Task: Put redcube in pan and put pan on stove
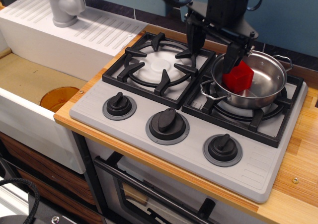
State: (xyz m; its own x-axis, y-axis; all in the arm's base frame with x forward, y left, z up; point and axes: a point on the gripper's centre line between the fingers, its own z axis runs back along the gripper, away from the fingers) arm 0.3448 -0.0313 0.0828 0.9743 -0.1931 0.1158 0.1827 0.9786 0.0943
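The pan [258, 87] is polished, mirror-bright steel; the redcube [240, 77] inside it looks matt. Under the pan, the stove [149, 110] is matt grey plastic with dull black grates, set in smooth varnished wood [298, 169].

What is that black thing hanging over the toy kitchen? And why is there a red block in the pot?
The black thing is a robot's gripper, its hand with two fingers. The camera looks down at the little kitchen from above and in front. The gripper hangs open over the stove, one finger above the left burner and one at the edge of the shiny pan. It holds nothing. The pan sits on the right burner, and the redcube lies inside it. That was the robot's job: block in the pan, pan on the stove. In front are three black knobs. To the left is a white sink with a grey tap.
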